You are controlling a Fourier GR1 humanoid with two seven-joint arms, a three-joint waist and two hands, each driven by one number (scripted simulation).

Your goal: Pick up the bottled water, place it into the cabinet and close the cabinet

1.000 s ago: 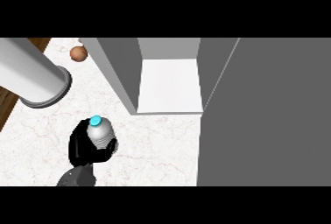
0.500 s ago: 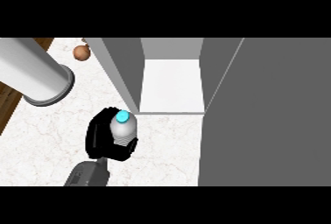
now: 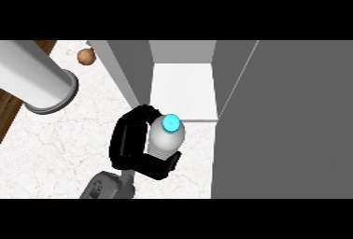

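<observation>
The bottled water [image 3: 164, 137] is a pale grey bottle with a cyan cap, seen from above and standing about upright. My left hand [image 3: 123, 145] is shut on it, black fingers curling round its left and near sides. Bottle and hand hover just in front of the open cabinet [image 3: 183, 88], at the front lip of its white floor. The cabinet's grey left wall [image 3: 131, 70] stands just beyond the fingers. A large grey panel [image 3: 289, 121], seemingly the cabinet's open door, fills the right side. My right hand does not show.
A big grey cylinder [image 3: 34, 79] lies across the upper left. A small brown object [image 3: 85, 56] sits at the back beside the cabinet wall. White marble counter [image 3: 62, 149] spreads to the hand's left, with a wooden strip [image 3: 8, 116] at its left edge.
My left hand has carried the bottle away from me and to the right, from the open counter up to the cabinet's opening.
</observation>
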